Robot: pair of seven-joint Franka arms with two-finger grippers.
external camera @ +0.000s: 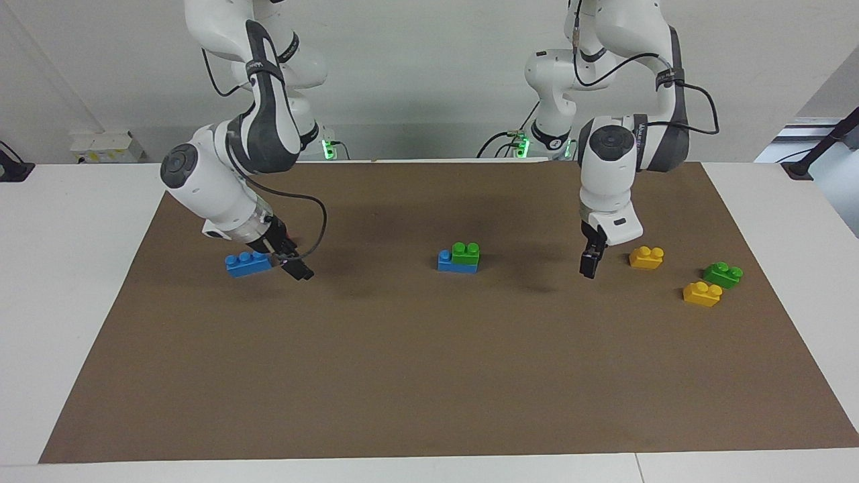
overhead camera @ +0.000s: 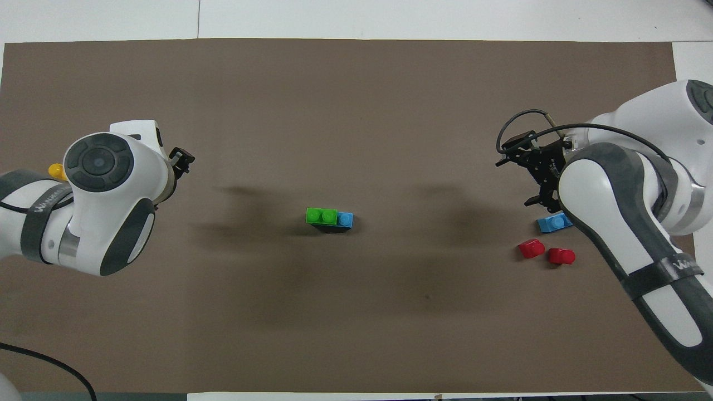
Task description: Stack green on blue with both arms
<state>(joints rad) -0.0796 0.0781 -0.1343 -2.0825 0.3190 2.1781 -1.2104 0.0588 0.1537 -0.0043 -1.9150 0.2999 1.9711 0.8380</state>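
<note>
A green brick (external camera: 466,252) sits stacked on one end of a blue brick (external camera: 456,263) at the middle of the brown mat; the stack also shows in the overhead view, green (overhead camera: 321,215) on blue (overhead camera: 345,219). My left gripper (external camera: 589,265) hangs empty above the mat between the stack and a yellow brick (external camera: 646,257). My right gripper (external camera: 295,266) is open and empty, tilted well above the mat near the second blue brick (external camera: 248,263), which lies on the mat. A second green brick (external camera: 723,274) lies toward the left arm's end.
Another yellow brick (external camera: 702,294) lies beside the loose green one. Two small red pieces (overhead camera: 532,248) (overhead camera: 561,256) lie near the second blue brick (overhead camera: 554,223), nearer to the robots. The brown mat (external camera: 429,376) covers most of the white table.
</note>
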